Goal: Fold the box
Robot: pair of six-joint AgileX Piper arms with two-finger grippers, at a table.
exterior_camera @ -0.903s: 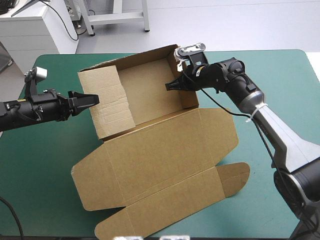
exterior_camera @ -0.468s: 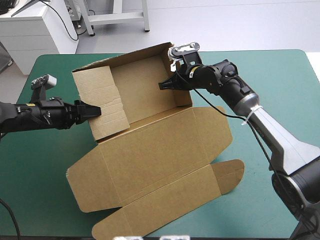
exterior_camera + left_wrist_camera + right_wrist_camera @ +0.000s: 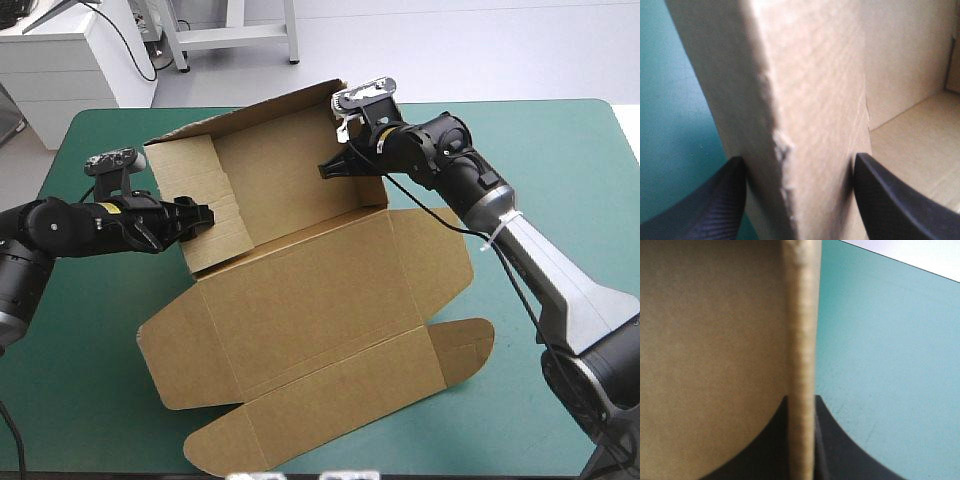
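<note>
The brown box sits mid-frame on the teal-green counter. Its tray stands at upper centre with the walls raised, and the lid lies flat toward the lower frame.

In the high view the left jaws' tips are lost against the tray's left wall. The wrist view shows that thick wall filling the gap between the black fingers, and the left jaws are still closing on the box.

The right jaws pinch the right wall near its top. Its edge runs up between their fingers and hides the tips.

Just before, the left jaws only met the wall's outer face. The left arm has since pushed in, and the box has turned slightly.
</note>
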